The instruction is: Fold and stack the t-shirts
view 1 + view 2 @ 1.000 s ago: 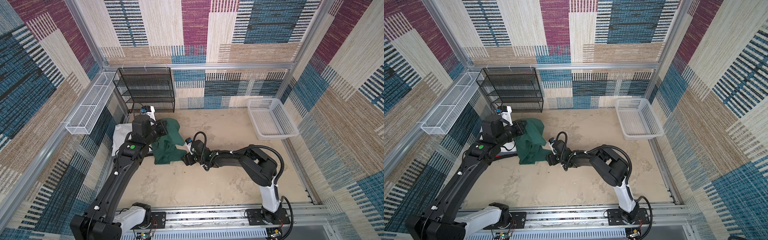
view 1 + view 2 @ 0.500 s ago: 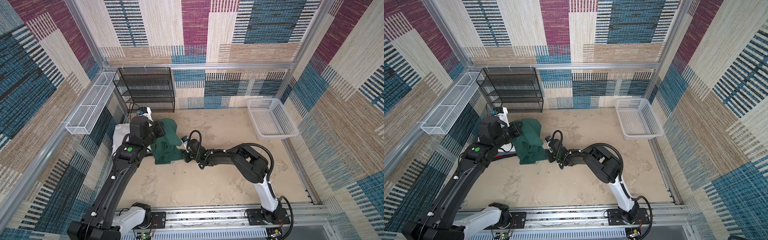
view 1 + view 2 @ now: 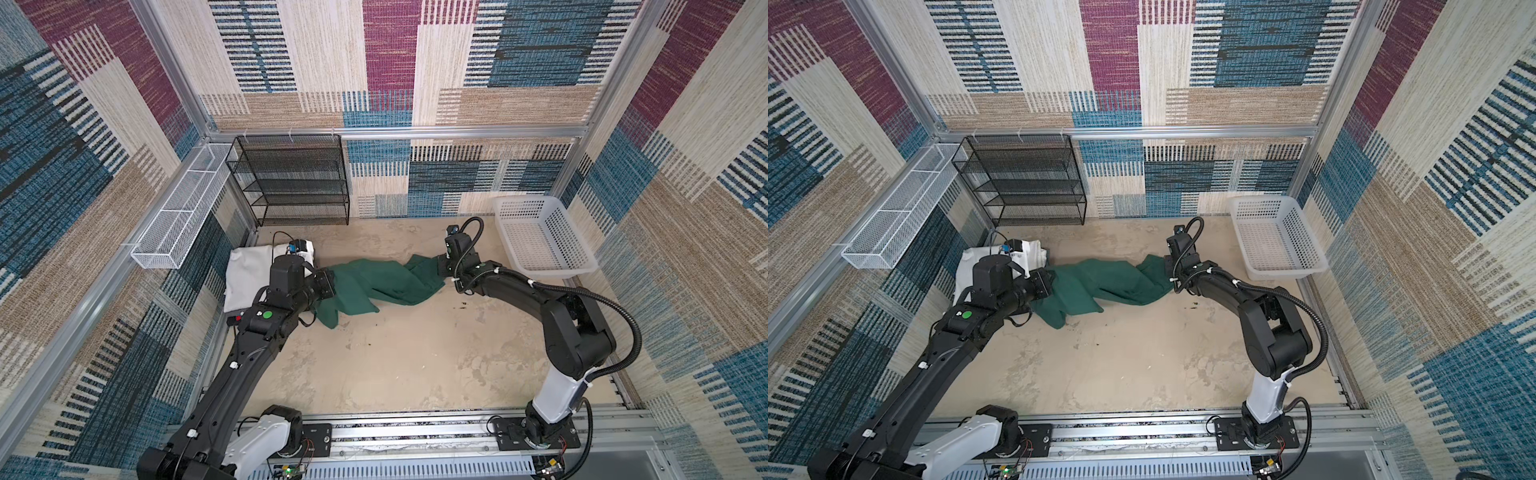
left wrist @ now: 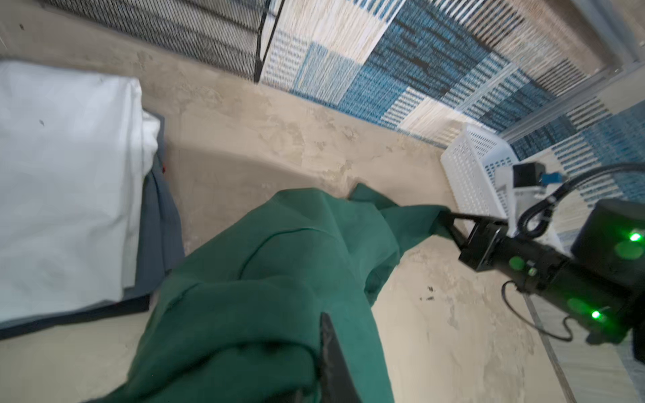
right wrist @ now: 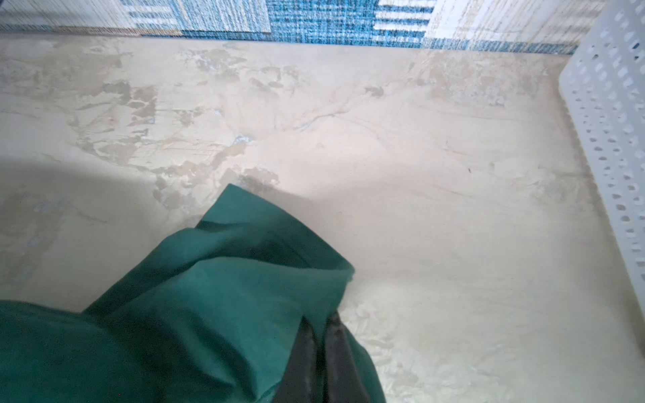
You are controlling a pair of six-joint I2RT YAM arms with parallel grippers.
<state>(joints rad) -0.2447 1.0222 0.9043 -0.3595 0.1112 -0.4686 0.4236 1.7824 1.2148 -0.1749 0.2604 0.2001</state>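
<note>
In both top views the lower middle of the floor (image 3: 386,365) lies bare from the front rail (image 3: 415,432) up to the green shirt (image 3: 374,282), a band across the centre between the left arm (image 3: 251,345) and right arm (image 3: 573,332). Upper left, a black wire rack (image 3: 295,183) and a folded white shirt (image 3: 249,268) fill the corner; upper right, a white basket (image 3: 555,271). Bare floor runs between rack and basket.

green shirt (image 3: 374,282) soft matt cloth, creased; basket (image 3: 557,269) white perforated plastic; rack (image 3: 291,183) black metal mesh; desk (image 3: 395,357) matt, kinda blotchy, scuffed
</note>
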